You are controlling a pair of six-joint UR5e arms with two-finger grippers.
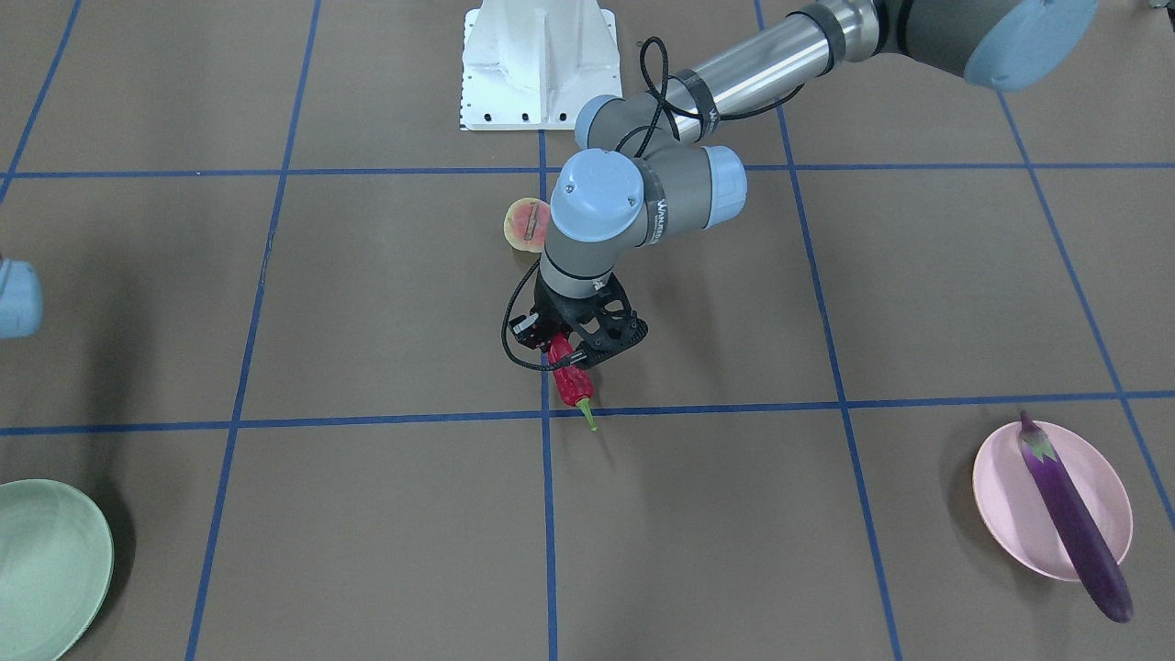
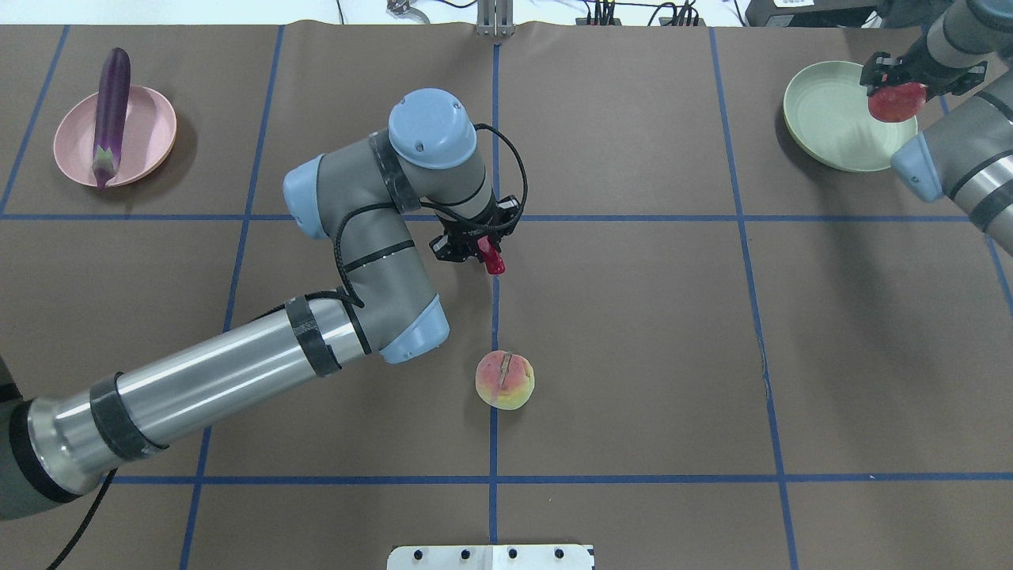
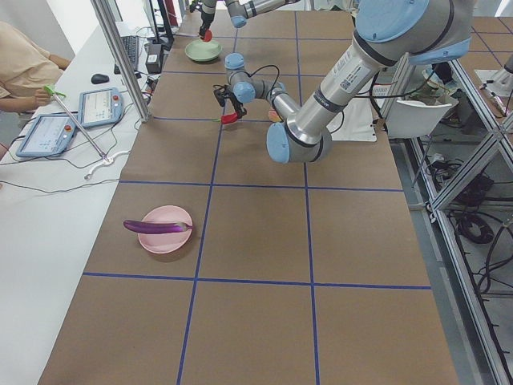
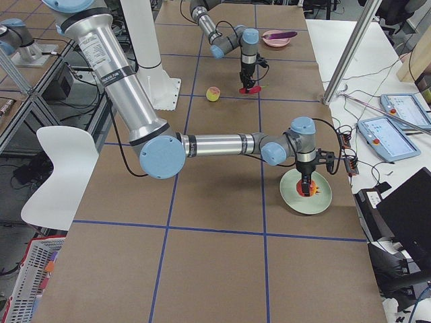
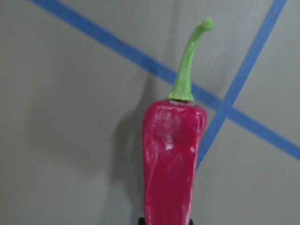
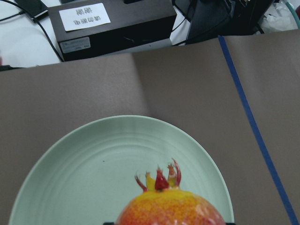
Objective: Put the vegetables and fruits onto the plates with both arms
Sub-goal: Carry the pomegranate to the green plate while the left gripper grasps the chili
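My left gripper (image 2: 481, 247) is shut on the red chili pepper (image 2: 494, 260) near the table's middle. It holds the chili (image 1: 575, 384) just above the brown surface, green stem pointing away from the robot (image 5: 171, 159). My right gripper (image 2: 898, 85) is shut on the pomegranate (image 2: 896, 103) and holds it over the near edge of the mint green plate (image 2: 823, 119); its crown shows in the right wrist view (image 6: 161, 180). The peach (image 2: 505, 381) lies on the table between the chili and the robot. The purple eggplant (image 2: 110, 103) lies across the pink plate (image 2: 150, 131).
The white base block (image 2: 491, 556) stands at the table's near edge. Blue tape lines grid the brown table. A black box (image 6: 117, 26) and cables sit past the far edge behind the green plate. An operator and tablets (image 3: 48, 132) are at the side bench.
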